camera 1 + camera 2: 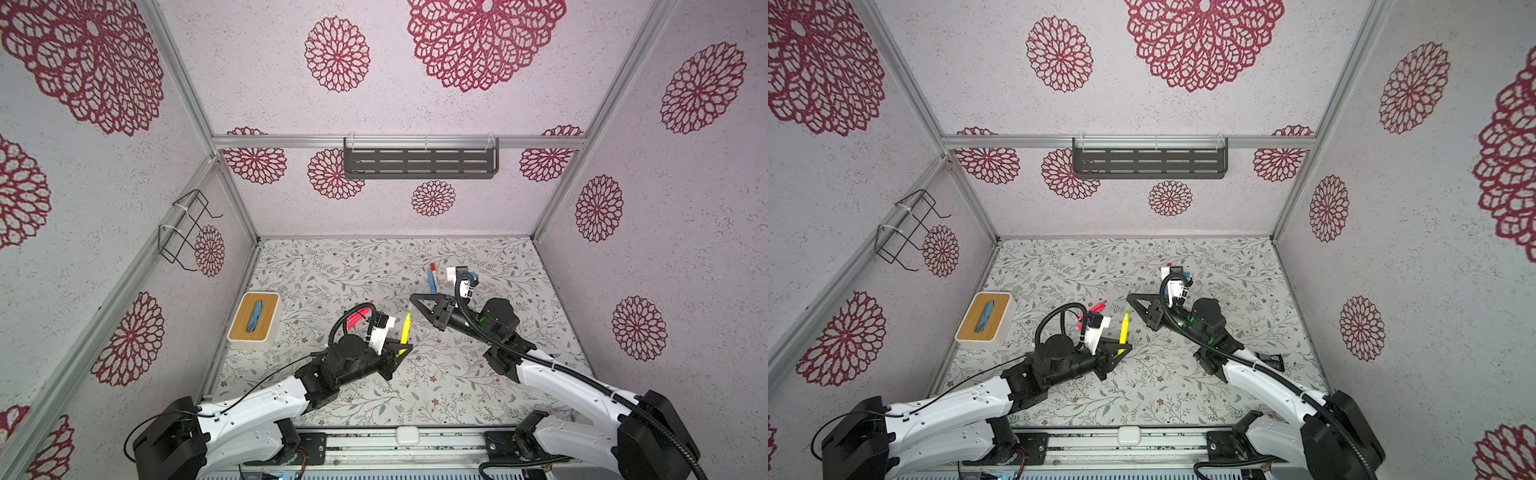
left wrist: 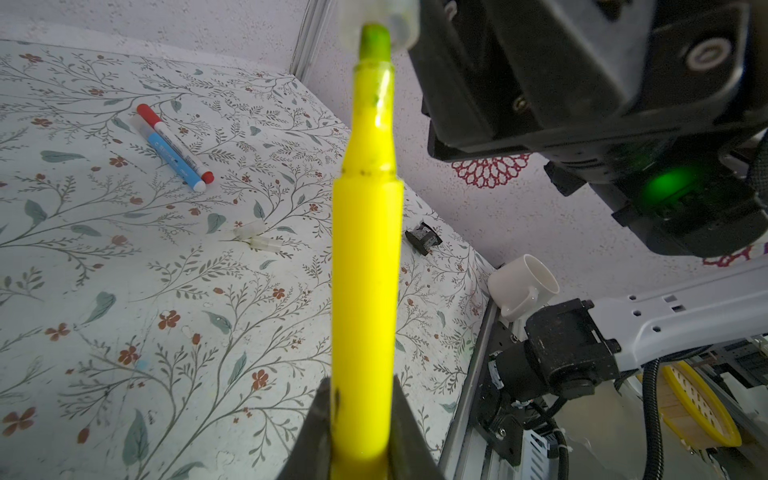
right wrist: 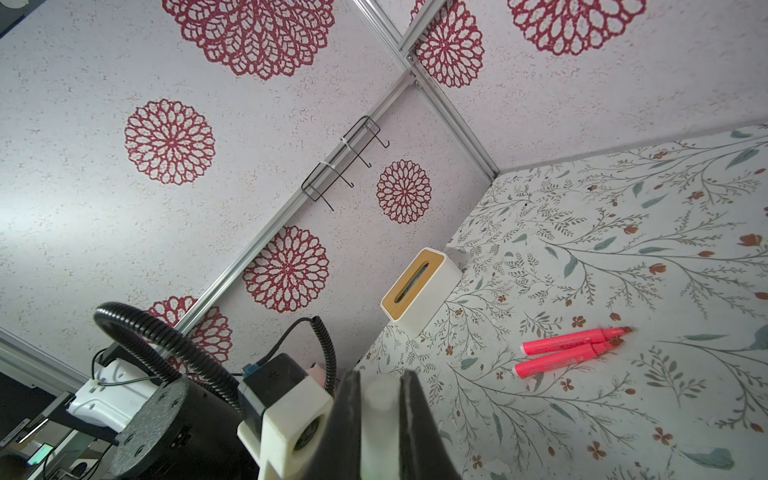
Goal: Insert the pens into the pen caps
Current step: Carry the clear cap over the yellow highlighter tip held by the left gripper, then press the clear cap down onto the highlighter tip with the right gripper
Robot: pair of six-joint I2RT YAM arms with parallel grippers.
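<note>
item: capping of pens, one pair in hand.

step: we judge this to be the joining of pen and cap. the left gripper (image 2: 361, 399) has its fingers clamped on the lower barrel of the yellow pen (image 2: 368, 249). the pen is held off the table (image 1: 436, 374) and points toward the right gripper (image 3: 380, 382). that gripper's fingers are pressed together on a whitish cap (image 3: 379, 411). in the left wrist view the pen's green tip sits right at the cap's mouth, perhaps just inside.

next move: we expect a straight push along the pen's own line until the cap seats. both grips need to be firm and the pen and cap in line, or the tip may skid off the rim.

remaining stock:
- two pink pens (image 3: 573, 340) lie side by side, touching, with their tips bare.
- a blue pen (image 2: 176, 163) and a white pen (image 2: 176, 145) with red ends lie together, well apart from the pink pair.
- two loose caps (image 2: 249, 228) lie just beside each other on the table.

not made out:
- the held cap is cut off by the edge of the left wrist view, so we cannot tell how far the tip has entered.
- in both top views that cap is too small to see.
- the yellow pen's rear end is hidden between the fingers.
- we cannot tell whether the blue pen already wears a cap.
- we cannot identify a small black object (image 2: 423, 237) near the loose caps.
</note>
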